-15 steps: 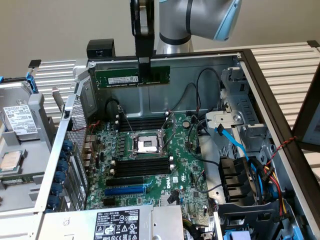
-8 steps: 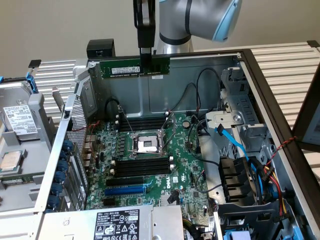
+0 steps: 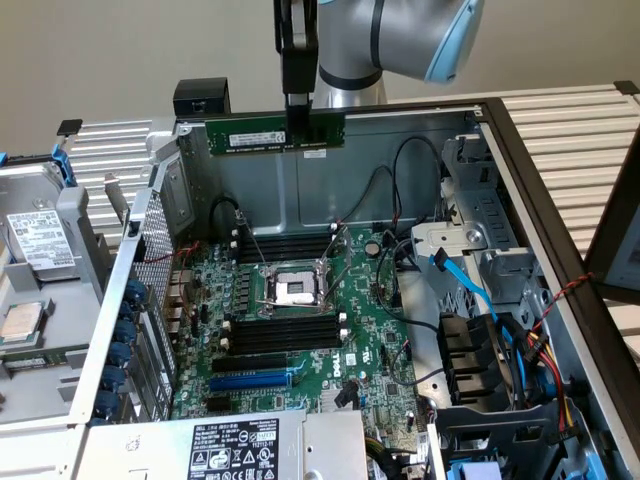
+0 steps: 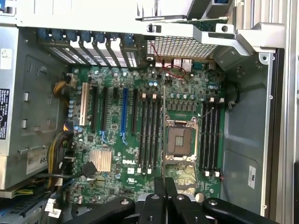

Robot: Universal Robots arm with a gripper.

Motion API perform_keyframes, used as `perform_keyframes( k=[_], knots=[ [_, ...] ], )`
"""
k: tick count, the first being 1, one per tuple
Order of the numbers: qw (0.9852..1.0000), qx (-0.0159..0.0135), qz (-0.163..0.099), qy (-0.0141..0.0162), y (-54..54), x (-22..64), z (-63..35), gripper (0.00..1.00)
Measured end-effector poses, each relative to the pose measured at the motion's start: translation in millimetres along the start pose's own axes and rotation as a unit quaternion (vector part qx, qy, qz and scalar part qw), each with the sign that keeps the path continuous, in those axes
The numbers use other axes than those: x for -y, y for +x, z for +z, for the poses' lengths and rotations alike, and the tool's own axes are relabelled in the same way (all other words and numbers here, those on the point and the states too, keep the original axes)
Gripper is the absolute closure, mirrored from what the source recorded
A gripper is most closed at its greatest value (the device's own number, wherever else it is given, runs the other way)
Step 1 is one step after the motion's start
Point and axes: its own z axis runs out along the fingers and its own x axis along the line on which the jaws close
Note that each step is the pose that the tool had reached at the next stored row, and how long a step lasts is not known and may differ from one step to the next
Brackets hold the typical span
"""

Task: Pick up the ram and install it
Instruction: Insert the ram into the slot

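The ram [image 3: 250,135], a long thin green stick with black chips and a white label, hangs level above the open computer case, near its back wall. My gripper [image 3: 298,122] is shut on the stick right of its middle, from above. In the wrist view the black fingers [image 4: 159,196] stand pressed together over the green motherboard [image 4: 117,158]. Black memory slots lie on both sides of the CPU socket [image 3: 293,290]: one bank [image 3: 285,245] towards the back wall, another [image 3: 285,330] towards the front. The stick is well above them.
Case walls [image 3: 520,160] ring the board. Blue and black cables [image 3: 470,300] and a drive cage fill the exterior view's right. A power supply [image 3: 240,450] sits at the front. A swung-out drive tray [image 3: 40,270] lies on the exterior view's left.
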Motion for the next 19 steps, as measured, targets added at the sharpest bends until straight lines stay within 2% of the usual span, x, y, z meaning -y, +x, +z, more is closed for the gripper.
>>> perform_keyframes(
  k=[10,15,19],
  knots=[
    [1.0,-0.0001,0.0,0.0,0.1,6.6,-0.2,0.88],
    [1.0,-0.0002,0.003,0.0003,0.1,7.5,8.2,0.88],
    [0.9998,0.0001,0.019,0.0005,0.2,7.6,15.4,0.88]
  ],
)
